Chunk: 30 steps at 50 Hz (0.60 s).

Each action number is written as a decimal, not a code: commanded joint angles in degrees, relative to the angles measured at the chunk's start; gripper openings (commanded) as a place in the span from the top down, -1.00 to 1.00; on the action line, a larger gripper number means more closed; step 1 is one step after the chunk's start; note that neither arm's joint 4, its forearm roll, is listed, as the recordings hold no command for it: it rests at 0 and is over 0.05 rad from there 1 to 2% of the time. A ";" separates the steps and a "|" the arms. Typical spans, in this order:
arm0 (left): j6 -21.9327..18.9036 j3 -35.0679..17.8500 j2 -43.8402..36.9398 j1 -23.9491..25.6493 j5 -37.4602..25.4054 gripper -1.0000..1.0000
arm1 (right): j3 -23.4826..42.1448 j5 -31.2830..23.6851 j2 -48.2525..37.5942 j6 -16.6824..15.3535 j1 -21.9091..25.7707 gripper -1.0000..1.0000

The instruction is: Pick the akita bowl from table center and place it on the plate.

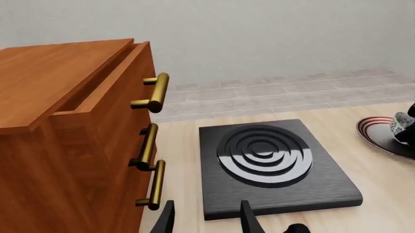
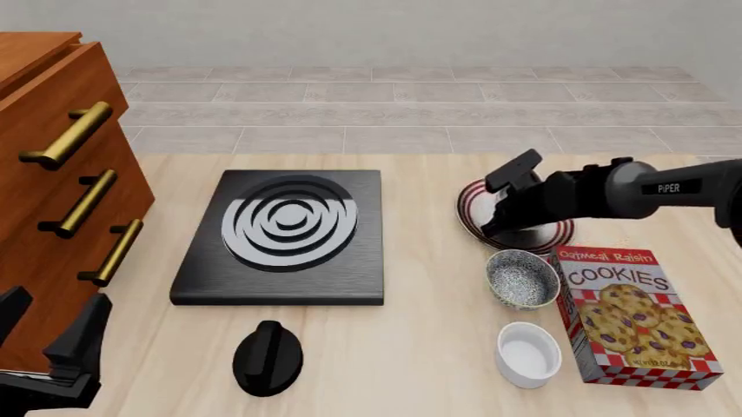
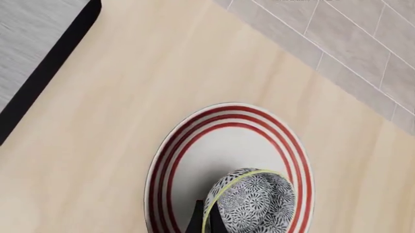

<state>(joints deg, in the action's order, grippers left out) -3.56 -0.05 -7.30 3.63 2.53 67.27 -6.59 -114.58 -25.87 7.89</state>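
The akita bowl [image 3: 251, 203], grey-and-white speckled with a thin yellow-green rim, sits tilted over the plate [image 3: 194, 160], a white plate with red rings. My right gripper [image 3: 207, 216] is shut on the bowl's rim. Whether the bowl touches the plate I cannot tell. In the front view the right gripper [image 2: 499, 228] covers the bowl over the plate [image 2: 470, 208]. The left wrist view catches the plate [image 1: 376, 133] and bowl [image 1: 401, 125] at its edge. My left gripper [image 2: 52, 323] hangs open by the cabinet at the near left, fingers [image 1: 250, 218] apart and holding nothing.
A second speckled bowl [image 2: 522, 278] stands on the table just nearer than the plate, with a plain white bowl [image 2: 527, 352] and a cookie box [image 2: 632, 317] beside it. A black burner [image 2: 284, 230] lies mid-table, a black knob [image 2: 267, 356] in front. A wooden drawer cabinet [image 2: 58, 174] fills the left.
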 commanded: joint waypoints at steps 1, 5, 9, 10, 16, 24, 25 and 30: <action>-0.08 0.00 -0.16 0.09 0.07 -1.00 | -0.80 0.65 -1.26 0.21 -0.37 1.00; -0.07 -0.01 -0.36 0.06 0.25 -1.00 | -0.90 1.06 -0.70 0.52 -0.13 1.00; -0.08 0.00 -0.37 0.10 0.25 -1.00 | -1.27 1.14 -0.78 0.19 0.18 -1.00; -0.04 0.00 -0.35 0.14 0.22 -1.00 | -1.45 1.18 -0.69 0.15 0.43 -1.00; -0.01 0.01 -0.19 0.28 -0.04 -1.00 | -1.68 1.13 -0.24 -0.93 0.55 -1.00; 0.03 0.00 -0.20 0.26 -0.09 -1.00 | -1.80 0.82 1.28 -1.43 0.71 -1.00; 0.03 0.00 -0.17 0.26 -0.12 -1.00 | -1.80 0.82 1.28 -1.43 0.71 -1.00; 0.02 0.01 -0.55 0.25 0.22 -1.00 | -3.38 1.22 3.62 -1.81 1.59 -1.00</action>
<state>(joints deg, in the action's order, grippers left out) -3.55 -0.04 -7.69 3.85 2.66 65.25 -5.60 -113.33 -27.06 8.73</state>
